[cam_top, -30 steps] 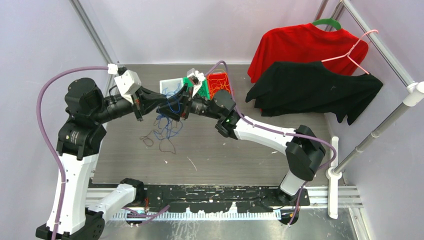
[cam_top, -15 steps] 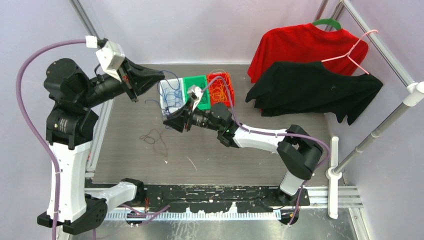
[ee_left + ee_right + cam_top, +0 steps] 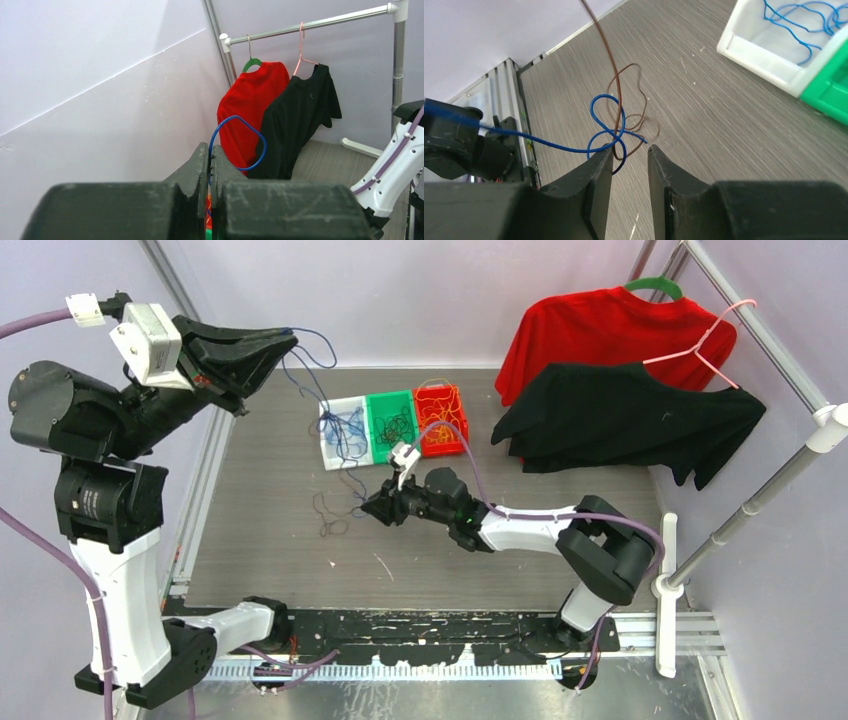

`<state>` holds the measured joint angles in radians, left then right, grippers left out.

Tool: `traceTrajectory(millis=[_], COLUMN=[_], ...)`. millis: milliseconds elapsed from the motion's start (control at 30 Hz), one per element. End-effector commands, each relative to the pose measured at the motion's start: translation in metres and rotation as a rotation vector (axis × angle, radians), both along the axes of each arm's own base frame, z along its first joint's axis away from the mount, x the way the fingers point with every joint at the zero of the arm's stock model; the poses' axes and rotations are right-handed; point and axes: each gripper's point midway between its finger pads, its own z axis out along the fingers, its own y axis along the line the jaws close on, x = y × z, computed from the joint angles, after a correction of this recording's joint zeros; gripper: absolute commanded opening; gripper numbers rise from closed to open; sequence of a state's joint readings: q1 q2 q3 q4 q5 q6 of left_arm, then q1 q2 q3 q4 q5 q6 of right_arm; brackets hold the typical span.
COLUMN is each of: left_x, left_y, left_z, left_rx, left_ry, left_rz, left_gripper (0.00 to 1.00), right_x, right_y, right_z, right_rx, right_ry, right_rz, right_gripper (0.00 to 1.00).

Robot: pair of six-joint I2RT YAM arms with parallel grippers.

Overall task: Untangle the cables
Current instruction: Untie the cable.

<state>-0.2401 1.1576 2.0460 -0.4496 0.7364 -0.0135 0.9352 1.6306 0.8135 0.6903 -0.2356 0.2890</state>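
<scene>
Left claw: I see it clamped on blue cable, held high | Right claw: jaws apart, low, tips beside the blue-brown cable knot.

I see the blue cable stretched up off the table, knotted in loops around the brown cable, whose slack coils lie on the table.

I see a red T-shirt on a green hanger, a black T-shirt on a pink hanger, both on the clothes rail; white bin, green bin and red bin sit touching.
</scene>
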Motion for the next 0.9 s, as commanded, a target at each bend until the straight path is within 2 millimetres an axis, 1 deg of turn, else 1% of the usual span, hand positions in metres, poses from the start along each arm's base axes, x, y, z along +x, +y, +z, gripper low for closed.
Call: traceTrajectory(millis=[0,33,100,167,233,333,433,500,600,667,767,867], left_x=[-0.006,-0.004,-0.002,0.001,0.004,0.005,0.006,0.005,0.002,0.0,-0.001,-0.002], left_y=[0.003,0.002,0.001,0.0,-0.001,-0.003,-0.005,-0.006,-0.008,-0.008,-0.009,-0.01], left_z=[-0.002,-0.011,-0.027,-0.043,-0.055,-0.069,-0.076,-0.077,-0.079,-0.079,-0.082,-0.083], left_rx=[0.01,0.019,0.042,0.067,0.079,0.094,0.104,0.106,0.112,0.111,0.114,0.115], left_ry=[-0.041,-0.023,0.004,0.033,0.06,0.095,0.117,0.121,0.139,0.145,0.155,0.162], left_rz=[0.009,0.01,0.009,0.008,0.008,-0.008,-0.023,-0.031,-0.051,-0.059,-0.066,-0.074], left_gripper=[0.0,0.0,0.0,0.0,0.0,0.0,0.0,0.0,0.0,0.0,0.0,0.0], right_x=[0.001,0.0,-0.006,-0.016,-0.028,-0.04,-0.05,-0.053,-0.051,-0.048,-0.043,-0.04], right_y=[-0.014,-0.017,-0.02,-0.022,-0.022,-0.028,-0.034,-0.035,-0.035,-0.034,-0.029,-0.018], right_z=[0.056,0.068,0.093,0.123,0.148,0.181,0.212,0.229,0.256,0.27,0.287,0.291], right_rx=[0.087,0.101,0.127,0.164,0.189,0.23,0.276,0.305,0.355,0.383,0.413,0.422], right_ry=[-0.115,-0.129,-0.16,-0.196,-0.223,-0.266,-0.304,-0.322,-0.346,-0.361,-0.376,-0.377], right_rz=[-0.055,-0.056,-0.042,0.003,0.062,0.101,0.126,0.137,0.122,0.114,0.104,0.128], right_gripper=[0.4,0.43,0.53,0.62,0.66,0.68,0.67,0.66,0.61,0.57,0.48,0.45])
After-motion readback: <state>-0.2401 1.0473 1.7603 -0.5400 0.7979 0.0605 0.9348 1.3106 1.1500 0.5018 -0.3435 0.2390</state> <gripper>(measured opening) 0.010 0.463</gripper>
